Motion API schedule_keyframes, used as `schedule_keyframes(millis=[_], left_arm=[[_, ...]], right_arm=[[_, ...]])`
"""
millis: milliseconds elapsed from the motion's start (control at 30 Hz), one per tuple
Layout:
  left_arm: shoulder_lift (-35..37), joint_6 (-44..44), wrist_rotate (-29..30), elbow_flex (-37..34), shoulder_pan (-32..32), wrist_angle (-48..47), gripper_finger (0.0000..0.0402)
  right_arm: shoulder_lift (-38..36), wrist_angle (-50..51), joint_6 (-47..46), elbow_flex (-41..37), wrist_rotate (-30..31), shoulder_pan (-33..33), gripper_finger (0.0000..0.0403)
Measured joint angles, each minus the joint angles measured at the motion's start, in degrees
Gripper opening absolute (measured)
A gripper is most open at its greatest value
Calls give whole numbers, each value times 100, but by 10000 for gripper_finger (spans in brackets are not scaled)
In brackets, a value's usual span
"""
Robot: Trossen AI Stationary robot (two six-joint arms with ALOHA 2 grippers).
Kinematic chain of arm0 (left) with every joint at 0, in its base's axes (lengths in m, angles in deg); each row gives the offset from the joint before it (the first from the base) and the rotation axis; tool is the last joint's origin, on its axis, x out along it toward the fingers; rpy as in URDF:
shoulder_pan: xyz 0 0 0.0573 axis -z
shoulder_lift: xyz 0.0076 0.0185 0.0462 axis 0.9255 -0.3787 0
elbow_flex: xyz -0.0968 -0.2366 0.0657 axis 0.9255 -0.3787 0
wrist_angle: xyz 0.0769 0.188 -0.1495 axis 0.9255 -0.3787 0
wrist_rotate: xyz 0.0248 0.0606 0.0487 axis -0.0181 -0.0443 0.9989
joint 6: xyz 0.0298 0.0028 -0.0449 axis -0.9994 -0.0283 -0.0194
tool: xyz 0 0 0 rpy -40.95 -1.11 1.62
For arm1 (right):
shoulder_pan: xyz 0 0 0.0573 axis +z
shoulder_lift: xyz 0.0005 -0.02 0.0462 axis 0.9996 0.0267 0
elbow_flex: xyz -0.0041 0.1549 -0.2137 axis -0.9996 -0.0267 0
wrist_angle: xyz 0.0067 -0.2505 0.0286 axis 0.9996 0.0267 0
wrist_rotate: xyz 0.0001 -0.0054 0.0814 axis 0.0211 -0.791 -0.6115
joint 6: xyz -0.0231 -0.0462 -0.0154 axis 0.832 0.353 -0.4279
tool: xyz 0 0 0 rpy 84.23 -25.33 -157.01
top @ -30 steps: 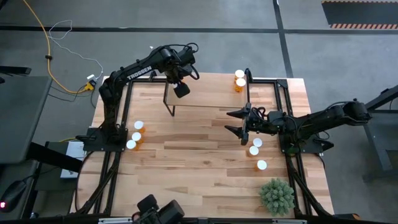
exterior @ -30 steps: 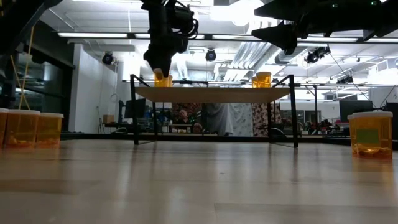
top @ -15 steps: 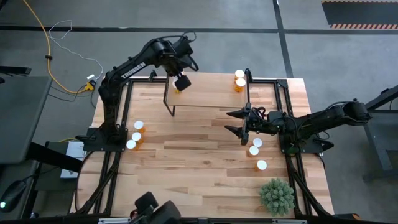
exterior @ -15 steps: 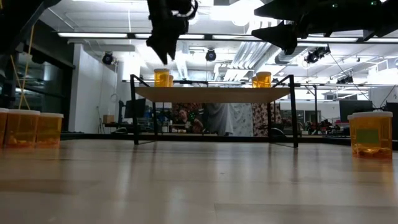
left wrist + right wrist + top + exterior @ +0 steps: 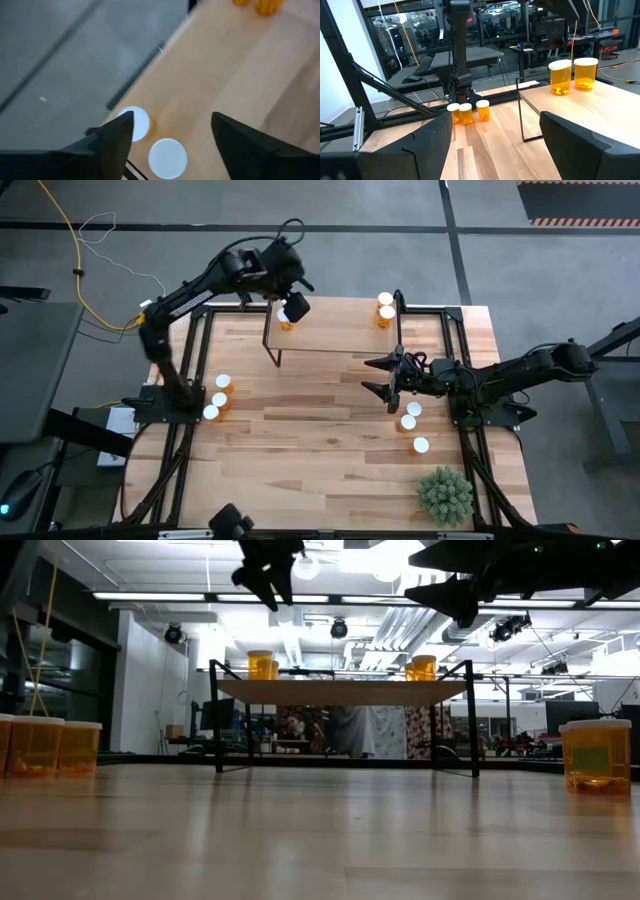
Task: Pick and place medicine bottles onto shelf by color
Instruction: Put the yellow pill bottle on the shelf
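Observation:
The shelf point(image 5: 335, 332) stands at the table's far middle on thin black legs. Two orange medicine bottles with white caps point(image 5: 167, 157) stand on its left end point(image 5: 262, 665), and two more point(image 5: 385, 310) stand on its right end. My left gripper point(image 5: 171, 120) hangs open above the left pair point(image 5: 287, 321) and is clear of them, as the low view shows point(image 5: 268, 578). My right gripper point(image 5: 385, 377) waits open and level, right of the table's centre. Three bottles point(image 5: 217, 399) stand on the table at the left, and three more point(image 5: 412, 423) at the right.
A green spiky plant point(image 5: 445, 495) stands at the near right corner. Black frame rails run along both side edges of the table point(image 5: 190, 380). Bare wood lies between the shelf and the near edge.
My left gripper has risen from the bottle at the shelf's left end and drawn toward the table's far edge, tipping less steeply downward. That bottle stays standing on the shelf beside the other one.

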Motion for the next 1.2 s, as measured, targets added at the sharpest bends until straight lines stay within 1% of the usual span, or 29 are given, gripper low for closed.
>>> schedule_keyframes(millis=[67, 167, 300, 367, 400, 467, 567, 667, 767, 967, 1200], left_arm=[[522, 49, 250, -772, 145, 590, 216], [1459, 172, 405, -2152, 367, 1660, 162], [2695, 445, 458, -4049, 577, 3277, 74], [3104, 505, 448, -4841, 610, 4124, 27], [3233, 522, 390, -5179, 601, 4504, 14], [3318, 630, 168, -5649, 523, 5011, 10], [3114, 644, -62, -5939, 377, 5263, 3], [2712, 642, -74, -5914, 292, 5415, 2], [2473, 494, -19, -5715, 222, 5695, 1], [2263, 522, 70, -5541, 87, 5592, 0], [2256, 604, 412, -5535, 105, 5234, 0]], right_arm=[[0, 42, -6, 0, 0, -2, 291], [0, 68, -10, 0, 0, 1, 291], [0, 63, -13, 0, 0, 0, 291], [0, 29, -13, 0, 0, -1, 291], [0, -8, -14, 0, 0, 0, 291], [0, -70, -17, 0, 0, -1, 291], [0, -99, -96, 0, 0, 0, 291], [0, -101, -118, 0, 0, 0, 291], [0, -101, -106, 0, 0, 1, 291], [0, -98, -38, 0, 0, 1, 291], [0, -97, -10, 0, 0, 1, 291]])
